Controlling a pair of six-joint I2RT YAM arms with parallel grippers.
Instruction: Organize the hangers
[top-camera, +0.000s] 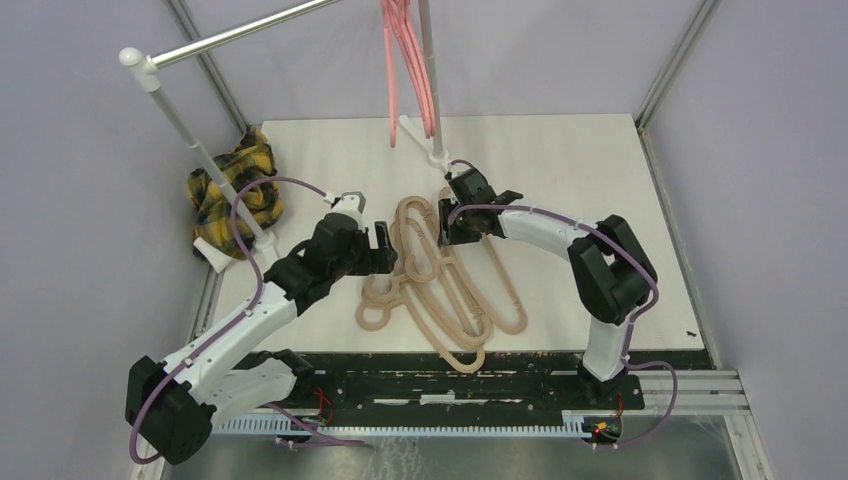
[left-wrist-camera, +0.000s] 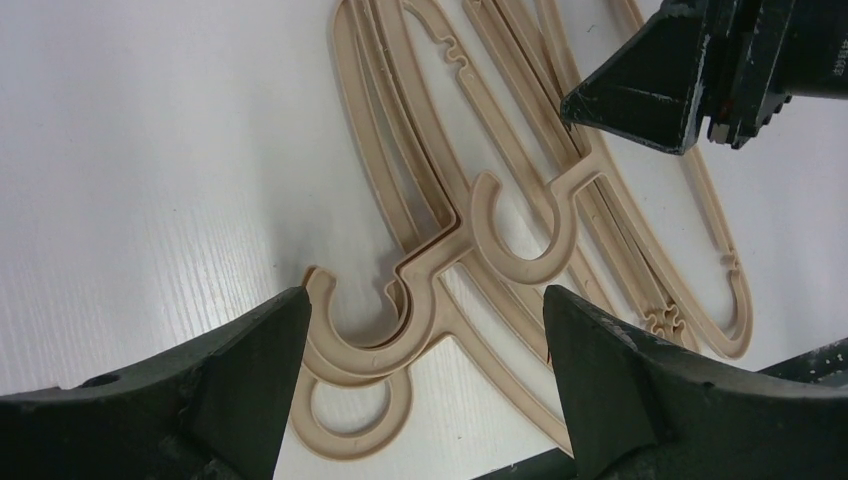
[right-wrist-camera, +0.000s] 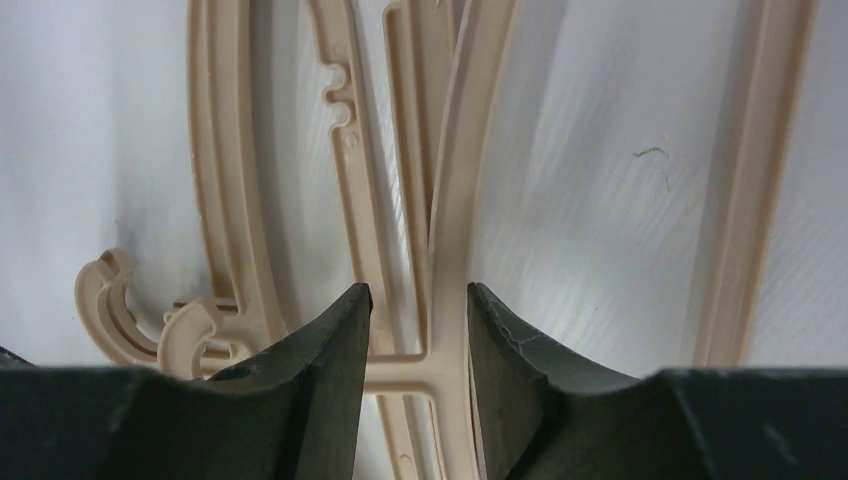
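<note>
On the table (top-camera: 600, 170), beige hangers (top-camera: 440, 280) lie heaped, slanting far-left to near-right, hooks under the left gripper (left-wrist-camera: 425, 300), jaws spread wide. Right gripper (right-wrist-camera: 418, 295) straddles one bar, grip unclear; pink hangers (top-camera: 405, 60) dangle at the rack (top-camera: 430, 90).

1. From high behind the near edge, we look down and forward over the whole white table (top-camera: 560, 170).
2. Our left wrist camera sits low, close over the pile of thin beige-tan plastic hangers (left-wrist-camera: 520, 265).
3. Our right wrist camera looks almost straight down, closer still.
4. All three views share that pile.
</note>
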